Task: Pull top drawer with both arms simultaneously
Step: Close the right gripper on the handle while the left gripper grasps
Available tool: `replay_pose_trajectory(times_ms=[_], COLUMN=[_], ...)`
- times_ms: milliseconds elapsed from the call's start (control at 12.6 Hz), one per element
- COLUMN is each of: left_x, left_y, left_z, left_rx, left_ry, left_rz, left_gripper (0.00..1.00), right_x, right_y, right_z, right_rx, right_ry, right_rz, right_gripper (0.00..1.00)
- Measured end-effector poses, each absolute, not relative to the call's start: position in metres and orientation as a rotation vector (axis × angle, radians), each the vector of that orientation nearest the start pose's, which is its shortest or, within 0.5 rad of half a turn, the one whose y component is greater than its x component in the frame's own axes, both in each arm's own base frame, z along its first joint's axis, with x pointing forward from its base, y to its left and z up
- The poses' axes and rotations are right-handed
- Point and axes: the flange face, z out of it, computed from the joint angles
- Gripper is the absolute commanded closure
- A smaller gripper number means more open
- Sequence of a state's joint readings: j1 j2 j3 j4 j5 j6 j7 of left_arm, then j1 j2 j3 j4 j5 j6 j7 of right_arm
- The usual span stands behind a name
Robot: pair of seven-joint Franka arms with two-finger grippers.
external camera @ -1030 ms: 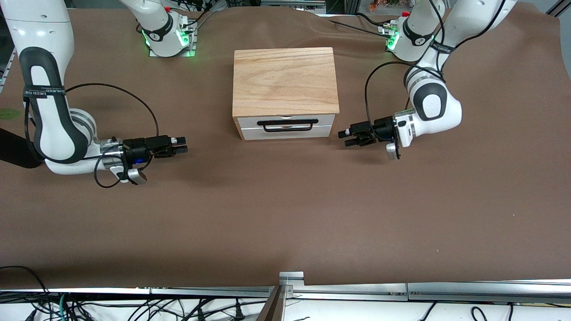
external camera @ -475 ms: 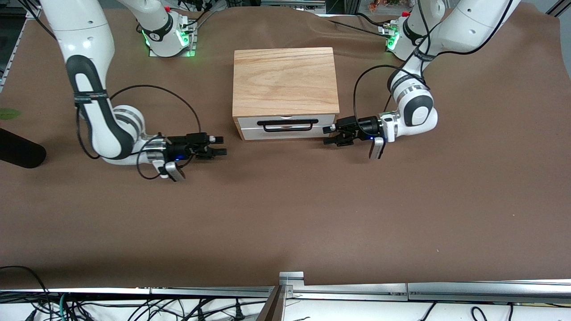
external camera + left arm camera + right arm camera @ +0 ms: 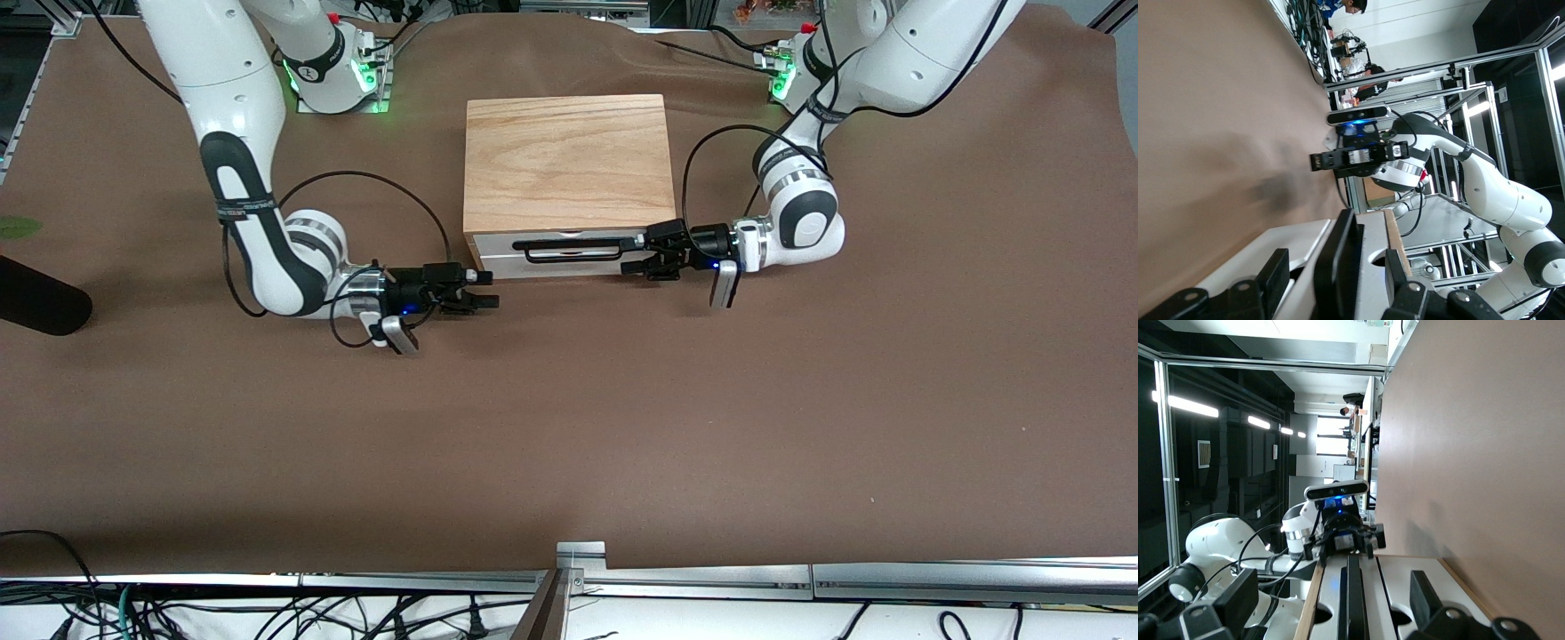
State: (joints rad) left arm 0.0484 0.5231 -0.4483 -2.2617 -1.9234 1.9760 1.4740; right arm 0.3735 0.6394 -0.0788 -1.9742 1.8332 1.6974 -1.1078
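The light-wood box (image 3: 565,160) stands mid-table. Its top drawer (image 3: 649,238) has a white front and sits flush in the box, with a wide black bar handle (image 3: 573,249). My left gripper (image 3: 627,253) is open at the handle's end toward the left arm. In the left wrist view the handle (image 3: 1341,267) runs between its fingers (image 3: 1275,273), untouched. My right gripper (image 3: 492,290) is open, high over the cloth, beside the box corner toward the right arm's end. In the right wrist view (image 3: 1333,580) it points along the handle (image 3: 1353,600), still short of it.
A second white drawer front (image 3: 569,267) lies under the top one. Brown cloth (image 3: 569,427) covers the table. A dark object (image 3: 36,307) lies at the right arm's end. A metal rail (image 3: 800,582) and cables run along the near edge.
Both grippers have moved inward toward the box from the two ends of the table. The left gripper has reached the handle's end. The right gripper has come close to the box corner.
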Motion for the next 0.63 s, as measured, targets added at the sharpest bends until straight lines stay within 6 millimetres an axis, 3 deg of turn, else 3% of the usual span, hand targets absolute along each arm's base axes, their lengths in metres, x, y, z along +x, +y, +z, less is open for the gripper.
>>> replay_pose_trajectory(times_ms=[238,475,554,634], left_x=[0.446,0.446,0.446,0.446], left_y=[-0.271,-0.272,-0.272,-0.272], left_z=[0.161,0.16,0.16,0.159], left_rx=[1.615,1.604,1.603,1.602], left_ry=[-0.073,-0.068,-0.063,-0.054], left_rz=[0.259,0.255,0.25,0.241], left_gripper=[0.45,0.46,0.5,0.64], right_x=[0.524,0.516,0.513,0.51], right_y=[0.295,0.305,0.306,0.306], right_z=[0.167,0.165,0.163,0.161], right_rx=[-1.613,-1.618,-1.619,-1.622], right_ry=[-0.08,-0.106,-0.111,-0.118], right_rz=[-0.021,-0.017,-0.016,-0.016], right_gripper=[0.0,0.01,0.01,0.02])
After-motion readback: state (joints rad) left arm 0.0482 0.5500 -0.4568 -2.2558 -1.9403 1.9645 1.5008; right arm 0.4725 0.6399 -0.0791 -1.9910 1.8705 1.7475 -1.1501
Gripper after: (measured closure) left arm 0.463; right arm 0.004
